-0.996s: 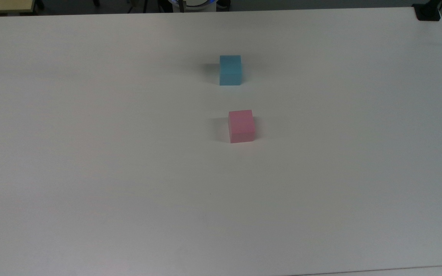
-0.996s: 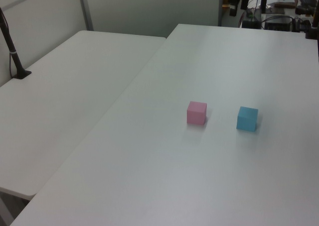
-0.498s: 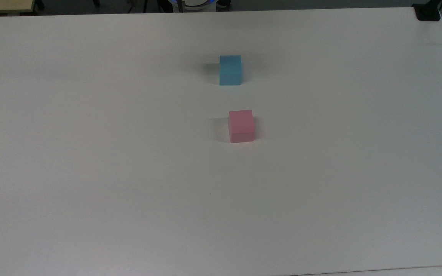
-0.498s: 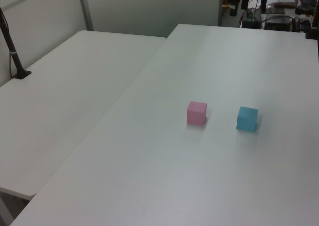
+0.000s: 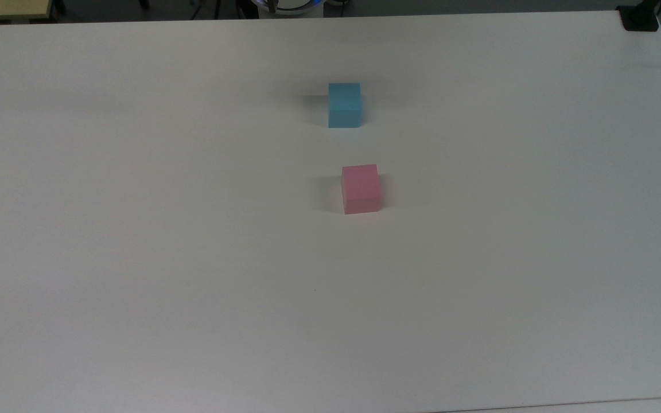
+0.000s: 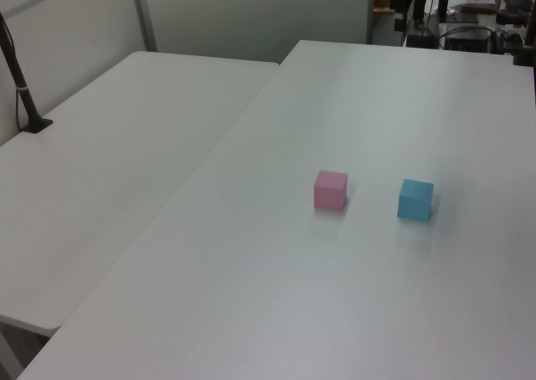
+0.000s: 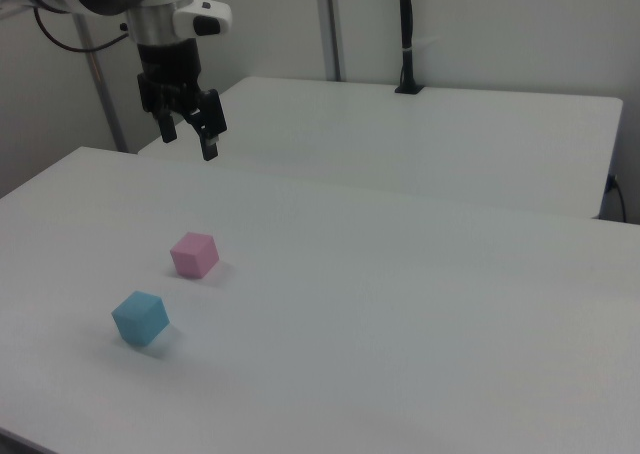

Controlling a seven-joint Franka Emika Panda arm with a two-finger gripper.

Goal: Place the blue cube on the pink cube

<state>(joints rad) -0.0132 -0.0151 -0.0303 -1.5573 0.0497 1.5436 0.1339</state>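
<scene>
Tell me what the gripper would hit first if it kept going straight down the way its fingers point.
Probably bare white table. The gripper hangs open, pointing down, above and behind the pink cube in the right view. Depth is unclear, so it may just miss that cube; the blue cube lies nearer the camera.

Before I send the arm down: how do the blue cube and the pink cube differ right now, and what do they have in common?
Colour: the blue cube is light cyan, the pink cube pastel pink.
Place: in the top view the blue cube lies nearer the upper edge, the pink cube below it and slightly right; in the right view the pink cube lies nearer the claw.
Shared: both look about the same size, plain and matte, resting flat on the white table, apart and untouched.
</scene>
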